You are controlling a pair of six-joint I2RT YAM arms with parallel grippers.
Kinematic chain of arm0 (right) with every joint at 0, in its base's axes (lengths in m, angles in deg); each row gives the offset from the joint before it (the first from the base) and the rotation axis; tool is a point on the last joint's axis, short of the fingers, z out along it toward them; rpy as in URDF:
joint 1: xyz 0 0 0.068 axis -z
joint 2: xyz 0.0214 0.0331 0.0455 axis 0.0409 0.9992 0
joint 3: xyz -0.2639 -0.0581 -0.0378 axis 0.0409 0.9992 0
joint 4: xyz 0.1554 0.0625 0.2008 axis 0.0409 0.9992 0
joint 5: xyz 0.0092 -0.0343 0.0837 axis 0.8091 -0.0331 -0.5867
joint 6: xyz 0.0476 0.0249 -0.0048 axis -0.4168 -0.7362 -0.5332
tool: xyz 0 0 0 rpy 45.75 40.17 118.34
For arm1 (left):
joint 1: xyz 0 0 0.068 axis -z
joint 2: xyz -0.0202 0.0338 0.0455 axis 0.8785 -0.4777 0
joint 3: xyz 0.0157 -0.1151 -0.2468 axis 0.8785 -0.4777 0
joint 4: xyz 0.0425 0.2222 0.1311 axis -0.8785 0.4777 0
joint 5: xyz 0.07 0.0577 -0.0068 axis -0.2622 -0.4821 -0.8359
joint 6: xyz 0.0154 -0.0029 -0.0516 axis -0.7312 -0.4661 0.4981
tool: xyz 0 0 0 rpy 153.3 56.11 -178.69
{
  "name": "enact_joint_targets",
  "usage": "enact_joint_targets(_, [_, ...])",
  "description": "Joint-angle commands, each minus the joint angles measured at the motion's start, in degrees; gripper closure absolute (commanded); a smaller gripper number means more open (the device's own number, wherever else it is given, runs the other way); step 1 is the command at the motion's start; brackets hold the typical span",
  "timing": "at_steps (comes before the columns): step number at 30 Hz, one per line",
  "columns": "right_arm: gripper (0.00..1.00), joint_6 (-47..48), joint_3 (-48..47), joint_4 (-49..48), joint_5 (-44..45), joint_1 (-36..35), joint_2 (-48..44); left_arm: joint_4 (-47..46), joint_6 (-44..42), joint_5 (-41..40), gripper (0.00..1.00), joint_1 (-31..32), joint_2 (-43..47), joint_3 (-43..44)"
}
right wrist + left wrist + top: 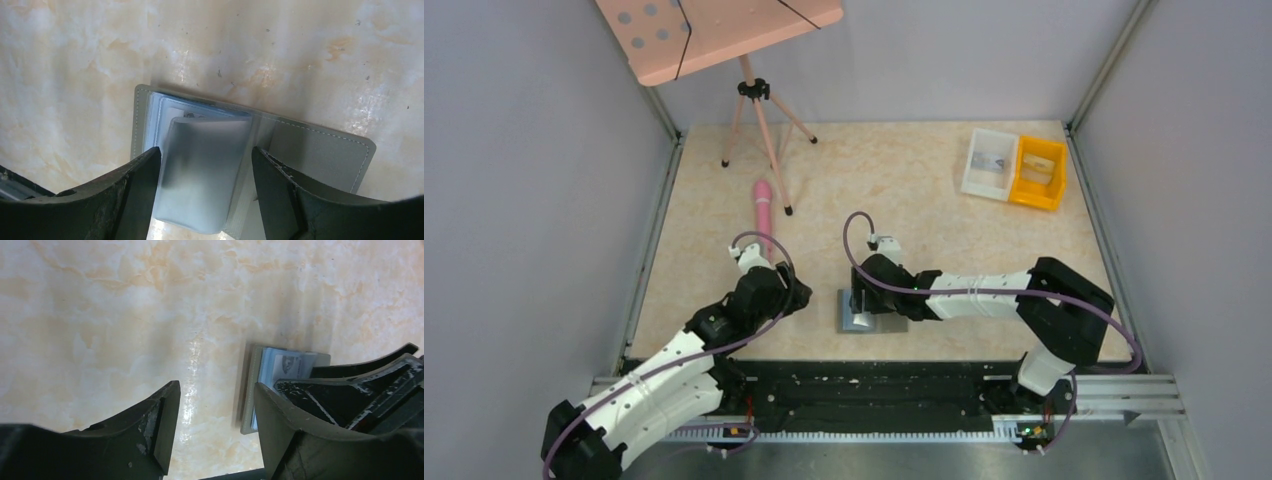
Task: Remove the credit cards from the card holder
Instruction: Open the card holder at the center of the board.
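On a beige marbled tabletop [924, 180] walled in grey, the flat grey folding card holder [320, 150] is laid open directly beneath the right gripper [206, 152]. Its length runs across the fingers, which are spread astride its translucent plastic sleeve [207, 195]. The left gripper [216, 387], likewise spread and empty, is held near, to the left.

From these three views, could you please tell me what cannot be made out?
- Right wrist: cards blurred behind the cloudy sleeve of the card holder; whether the right gripper pinches it.
- Top: card holder mostly under right gripper; white bin, yellow bin contents too small.
- Left wrist: card holder half hidden by right gripper.
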Motion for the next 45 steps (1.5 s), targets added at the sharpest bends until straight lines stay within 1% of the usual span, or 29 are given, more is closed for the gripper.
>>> enact_joint_targets(1, [0.34,-1.2,0.0,-1.8,3.5,-0.8,1.6,1.8,0.1,-3.1,0.37,0.1,-1.5,0.4])
enact_joint_targets(5, [0.43,-1.4,2.5,-3.7,3.2,-0.7,1.0,2.0,0.4,-2.9,0.36,0.1,-3.2,0.8])
enact_joint_targets(7, [0.48,-1.0,4.0,-5.7,2.7,-0.7,0.3,0.5,-0.1,-1.9,0.37,0.1,-3.7,0.6])
enact_joint_targets(9, [0.51,-0.4,5.7,-8.3,1.7,-0.6,-0.8,-2.2,-1.5,1.1,0.39,0.1,-4.0,0.1])
enact_joint_targets(12, [0.54,-0.3,8.3,-12.0,-0.4,0.1,-2.1,-7.8,-3.1,8.3,0.39,0.1,-5.8,-0.7])
enact_joint_targets(16, [0.60,-0.8,11.2,-14.3,-1.2,1.0,-4.2,-11.5,-3.0,15.7,0.39,0.1,-9.7,-1.1])
enact_joint_targets(20, [0.67,-2.4,16.4,-18.4,-3.1,3.3,-7.0,-13.4,-2.6,19.1,0.39,0.1,-14.6,-1.4])
enact_joint_targets(24, [0.73,-3.4,22.0,-23.4,-5.2,5.8,-9.7,-15.6,-2.1,21.2,0.39,0.1,-17.2,-2.1])
enact_joint_targets(31, [0.80,-3.8,27.0,-24.5,-6.5,8.5,-15.6,-19.3,-2.5,22.8,0.39,0.1,-19.4,-2.7])
enact_joint_targets(37, [0.84,-4.4,31.1,-27.5,-7.8,10.5,-20.7,-21.0,-2.0,24.5,0.39,0.1,-21.1,-2.5])
enact_joint_targets(40, [0.85,-3.5,31.4,-27.8,-8.7,11.4,-21.3,-21.4,-2.2,24.8,0.40,0.2,-20.8,-2.2])
enact_joint_targets(45, [0.85,-1.3,28.9,-29.6,-12.1,12.1,-18.9,-21.2,-3.2,27.3,0.44,0.2,-21.1,0.6])
